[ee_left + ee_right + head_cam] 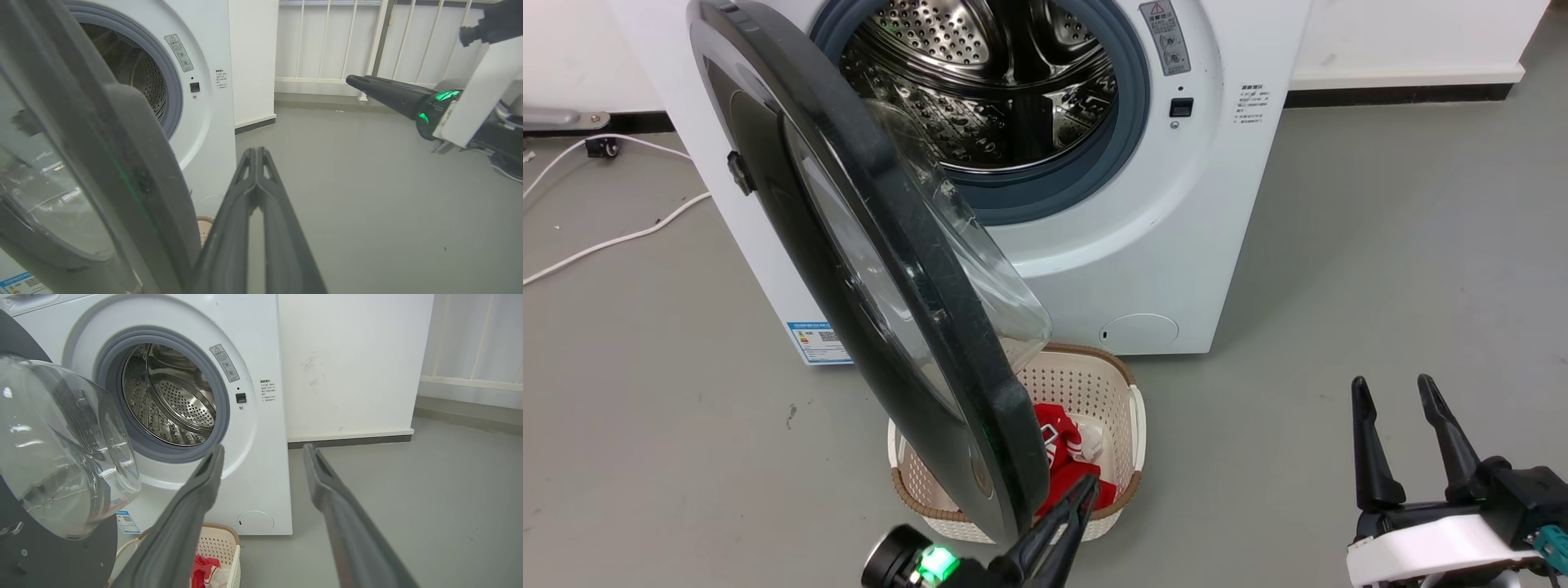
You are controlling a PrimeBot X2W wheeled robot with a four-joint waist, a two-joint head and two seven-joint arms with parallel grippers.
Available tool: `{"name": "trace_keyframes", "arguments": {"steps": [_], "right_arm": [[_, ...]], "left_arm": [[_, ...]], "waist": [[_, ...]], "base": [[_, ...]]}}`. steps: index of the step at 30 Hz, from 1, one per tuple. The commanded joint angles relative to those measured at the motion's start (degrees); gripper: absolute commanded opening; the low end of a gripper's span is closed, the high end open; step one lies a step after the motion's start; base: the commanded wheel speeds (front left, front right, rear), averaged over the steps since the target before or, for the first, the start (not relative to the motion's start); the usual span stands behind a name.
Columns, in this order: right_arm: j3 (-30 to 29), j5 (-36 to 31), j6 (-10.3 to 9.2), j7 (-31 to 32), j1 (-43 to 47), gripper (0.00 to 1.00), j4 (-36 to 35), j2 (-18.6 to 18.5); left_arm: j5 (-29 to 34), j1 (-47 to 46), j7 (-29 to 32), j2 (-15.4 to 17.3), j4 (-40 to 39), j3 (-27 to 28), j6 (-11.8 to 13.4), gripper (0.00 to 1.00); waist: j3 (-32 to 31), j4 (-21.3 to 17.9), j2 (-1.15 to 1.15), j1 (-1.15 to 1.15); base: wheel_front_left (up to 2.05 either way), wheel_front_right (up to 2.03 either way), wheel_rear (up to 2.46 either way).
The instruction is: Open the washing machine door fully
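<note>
Down at the bottom middle of your head view, the left end effector (1085,490) has its two fingers pressed together with nothing between them. Its tips lie just beside the lower rim of the door (907,269), on the side where the glass bowl (988,269) bulges. You cannot tell from these views whether finger and rim touch. Your left wrist view shows the same: closed fingers, with the door's dark rim close along their left.

The door stands open. It is hinged at the left of the machine (1160,245) as you look at it, and it stands out from the front, nearly edge-on to the head camera. The bowl faces the machine. The opening is uncovered, so you see the grey-blue ring (1058,196) and the steel drum (980,73) inside it.

The door's lower part hangs over a pale basket (1134,408) on the floor (1380,245) just in front of the machine. A red cloth (1058,445) lies in the basket.

The right end effector (1392,382) is at the lower right of your head view, with its fingers spread apart and holding nothing. It is well apart from the door and the machine. A white cable (613,241) lies on the floor to the left.
</note>
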Motion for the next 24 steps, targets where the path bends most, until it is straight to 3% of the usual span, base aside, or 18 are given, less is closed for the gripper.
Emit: {"name": "trace_keyframes", "arguments": {"steps": [1,11,24], "right_arm": [[0.11,0.04,-0.04,-0.07,0.03,1.00,0.09,0.09],[0.73,0.64,-0.04,-0.07,-0.02,1.00,0.90,0.09],[1.12,1.79,-0.04,-0.07,-0.37,1.00,1.90,0.09]], "left_arm": [[-0.02,-1.02,-0.13,-0.16,0.20,0.25,0.30,0.00],[-1.14,-8.32,-0.14,-3.29,7.47,2.82,2.91,0.00],[-3.07,-10.30,0.01,-3.33,12.04,5.96,7.40,0.00]], "waist": [[0.02,-0.04,0.00,0.00],[0.11,-0.89,0.00,0.00],[0.62,-0.84,0.00,0.00]], "base": [[0.00,0.00,0.00],[0.00,0.00,0.00],[0.00,0.00,0.00]]}}
